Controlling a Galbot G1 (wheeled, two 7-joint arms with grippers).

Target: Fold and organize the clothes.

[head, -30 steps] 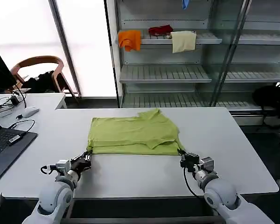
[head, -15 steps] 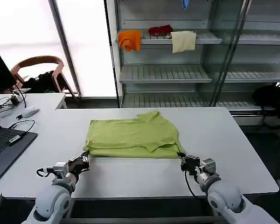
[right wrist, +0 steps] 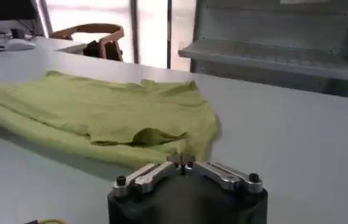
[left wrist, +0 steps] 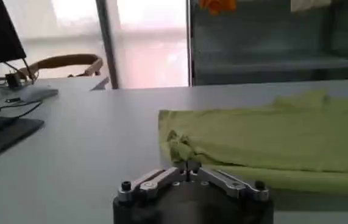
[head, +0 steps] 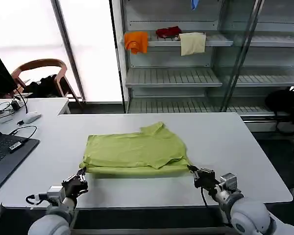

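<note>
Lying across the middle of the white tabletop (head: 225, 142), the folded T-shirt (head: 135, 155) runs its long axis from 9 to 3 o'clock, with its near edge stretched between the two arms. The left gripper (head: 81, 177) pinches the near-left corner and the right gripper (head: 193, 171) the near-right corner, each equally close to its end. Both wrist views confirm the jaws closed on fabric, a detail the head view leaves unclear.

Left gripper (head: 81, 172): lower left of our head view, our fingers pinched together, arm low.
Right gripper (head: 192, 169): lower right, fingers likewise closed, forearm angled inward.
</note>
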